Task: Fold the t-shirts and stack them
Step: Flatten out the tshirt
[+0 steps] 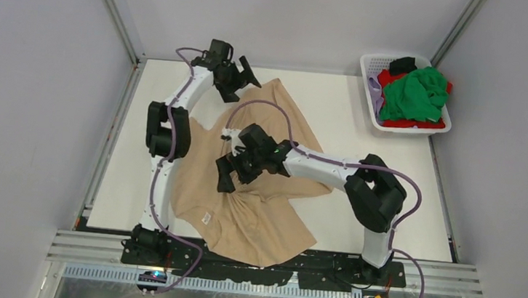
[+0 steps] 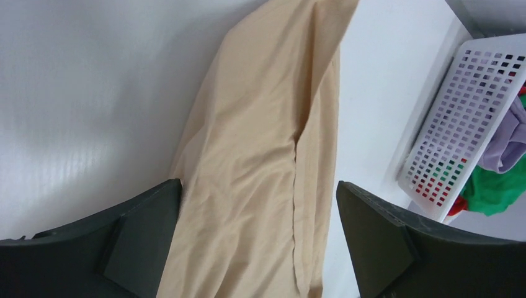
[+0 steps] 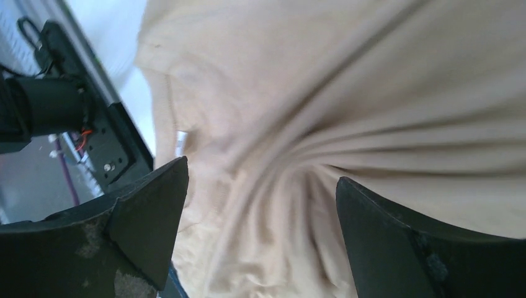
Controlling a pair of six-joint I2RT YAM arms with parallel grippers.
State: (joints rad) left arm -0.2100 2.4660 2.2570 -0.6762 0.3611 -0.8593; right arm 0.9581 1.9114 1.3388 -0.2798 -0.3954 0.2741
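Note:
A beige t-shirt [image 1: 262, 214] lies spread and crumpled across the middle of the table, its near hem hanging over the front edge. My left gripper [image 1: 242, 81] hovers open above the shirt's far corner; the left wrist view shows a long strip of beige t-shirt [image 2: 260, 161] between the wide-apart fingers. My right gripper [image 1: 238, 170] is open over the bunched middle of the cloth. Gathered folds of that t-shirt [image 3: 298, 167] run between its fingers, nothing pinched. Green [image 1: 416, 94] and red [image 1: 409, 123] t-shirts fill the basket, with a lilac one [image 2: 505, 146] at its side.
A white mesh basket [image 1: 369, 90] stands at the table's far right corner, a black item [image 1: 402, 65] on top of its pile. Grey walls close in the left, back and right. The black base rail [image 1: 272, 263] runs along the near edge.

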